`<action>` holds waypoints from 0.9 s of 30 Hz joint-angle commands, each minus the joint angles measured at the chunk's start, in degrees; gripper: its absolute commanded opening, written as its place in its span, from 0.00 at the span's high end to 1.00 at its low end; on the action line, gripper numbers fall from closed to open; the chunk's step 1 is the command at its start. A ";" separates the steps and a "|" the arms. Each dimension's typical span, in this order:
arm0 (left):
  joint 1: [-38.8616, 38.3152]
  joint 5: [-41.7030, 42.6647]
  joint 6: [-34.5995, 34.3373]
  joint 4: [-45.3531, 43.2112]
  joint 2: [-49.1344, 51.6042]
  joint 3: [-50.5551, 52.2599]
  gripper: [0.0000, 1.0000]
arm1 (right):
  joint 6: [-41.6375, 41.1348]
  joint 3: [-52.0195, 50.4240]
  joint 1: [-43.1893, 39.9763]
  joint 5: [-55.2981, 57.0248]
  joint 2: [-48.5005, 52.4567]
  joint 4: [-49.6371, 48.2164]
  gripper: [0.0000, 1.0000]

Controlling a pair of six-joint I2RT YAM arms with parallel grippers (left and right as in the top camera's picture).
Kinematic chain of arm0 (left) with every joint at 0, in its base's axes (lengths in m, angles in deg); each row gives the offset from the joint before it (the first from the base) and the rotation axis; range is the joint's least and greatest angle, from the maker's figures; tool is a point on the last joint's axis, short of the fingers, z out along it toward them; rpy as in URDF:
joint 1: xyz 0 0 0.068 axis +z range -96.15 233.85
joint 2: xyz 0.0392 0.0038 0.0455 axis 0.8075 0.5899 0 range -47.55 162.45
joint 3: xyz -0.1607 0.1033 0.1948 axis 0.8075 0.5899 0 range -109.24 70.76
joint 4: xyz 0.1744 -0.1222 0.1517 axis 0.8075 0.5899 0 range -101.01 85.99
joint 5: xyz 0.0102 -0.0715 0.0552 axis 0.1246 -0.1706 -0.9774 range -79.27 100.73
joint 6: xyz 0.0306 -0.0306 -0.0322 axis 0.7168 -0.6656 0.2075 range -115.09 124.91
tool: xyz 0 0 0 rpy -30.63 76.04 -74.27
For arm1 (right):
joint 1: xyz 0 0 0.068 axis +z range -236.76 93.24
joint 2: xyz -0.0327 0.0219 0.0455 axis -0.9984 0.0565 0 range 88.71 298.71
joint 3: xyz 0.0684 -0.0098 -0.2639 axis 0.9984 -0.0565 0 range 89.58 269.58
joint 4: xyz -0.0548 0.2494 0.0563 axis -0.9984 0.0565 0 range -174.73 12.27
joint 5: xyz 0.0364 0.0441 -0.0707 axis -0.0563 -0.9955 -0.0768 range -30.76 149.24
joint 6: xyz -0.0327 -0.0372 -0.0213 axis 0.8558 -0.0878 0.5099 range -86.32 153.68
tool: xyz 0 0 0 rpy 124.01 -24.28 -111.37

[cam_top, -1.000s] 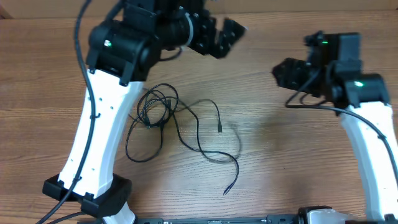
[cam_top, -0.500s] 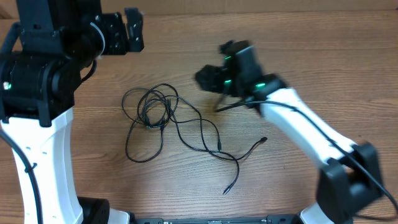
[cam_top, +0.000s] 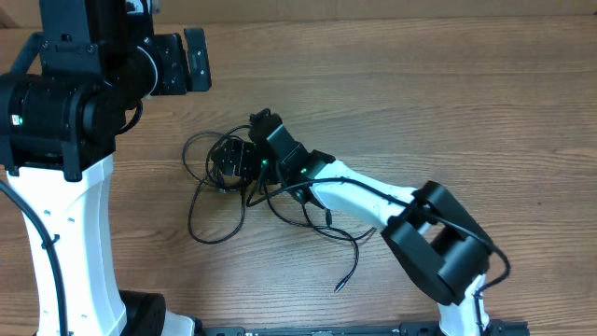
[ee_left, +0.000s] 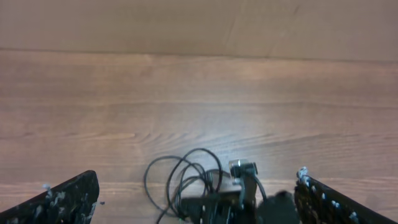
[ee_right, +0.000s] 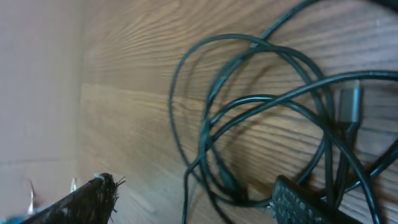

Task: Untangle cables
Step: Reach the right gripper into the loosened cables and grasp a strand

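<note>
A tangle of thin black cables [cam_top: 224,191] lies on the wooden table, with loose ends trailing to the lower right [cam_top: 347,276]. My right gripper [cam_top: 233,161] is open and coming down towards the knot, its fingers still above the looped strands [ee_right: 249,124]. A plug [ee_right: 349,102] shows in the right wrist view. My left gripper [cam_top: 177,63] is open and empty, held high above the table's back left. In the left wrist view the tangle [ee_left: 186,180] and the right gripper [ee_left: 242,199] lie between its fingertips, far below.
The wooden table [cam_top: 466,112] runs on to the right and front. A pale wall [ee_left: 186,25] stands at the back edge. My left arm's white column [cam_top: 65,233] stands at the left, my right arm's base [cam_top: 409,328] at the lower right.
My right arm has swung left and down from the table's right side towards the tangle. My left arm has pulled back to the left. The cable's loose end has shifted.
</note>
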 commanded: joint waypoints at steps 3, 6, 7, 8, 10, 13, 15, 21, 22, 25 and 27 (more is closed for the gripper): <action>0.02 -0.76 0.70 1.68 0.09 -0.11 0.00 | -6.78 -0.17 -0.48 1.66 3.50 -3.34 0.21; 0.02 -0.76 0.72 2.27 0.09 -0.11 0.00 | -9.38 -0.17 -0.48 2.93 4.31 -6.23 0.18; 0.02 -0.76 0.70 2.34 0.09 -0.11 0.00 | -9.49 -0.15 -0.48 3.21 4.72 -7.69 0.18; 0.02 -0.74 0.70 2.51 0.09 -0.11 0.00 | -9.51 -0.15 -0.48 3.32 5.05 -9.31 0.18; -0.04 -0.72 0.70 3.15 0.09 -0.11 0.00 | -10.69 -0.17 -0.48 3.85 5.84 -12.13 0.18; -0.04 -0.76 0.72 4.94 0.09 -0.11 0.00 | -16.24 -0.15 -0.48 7.13 7.65 -15.04 0.19; -0.02 -0.76 1.44 5.62 0.09 -0.11 0.00 | -16.98 -0.15 -0.48 7.17 8.92 -16.79 0.19; -0.02 -0.79 3.28 6.71 0.09 -0.11 0.00 | -19.54 -0.11 -0.44 5.92 12.22 -18.82 0.36; -0.02 -0.79 3.30 6.73 0.09 -0.11 0.00 | -19.52 -0.11 -0.44 5.90 12.35 -19.15 0.48; -0.04 -0.76 3.30 6.84 0.09 -0.11 0.00 | -19.50 -0.11 -0.44 5.03 12.52 -21.07 0.96; -0.04 -0.79 3.30 6.95 0.09 -0.11 0.00 | -19.28 0.00 -0.55 2.56 12.50 -25.05 0.96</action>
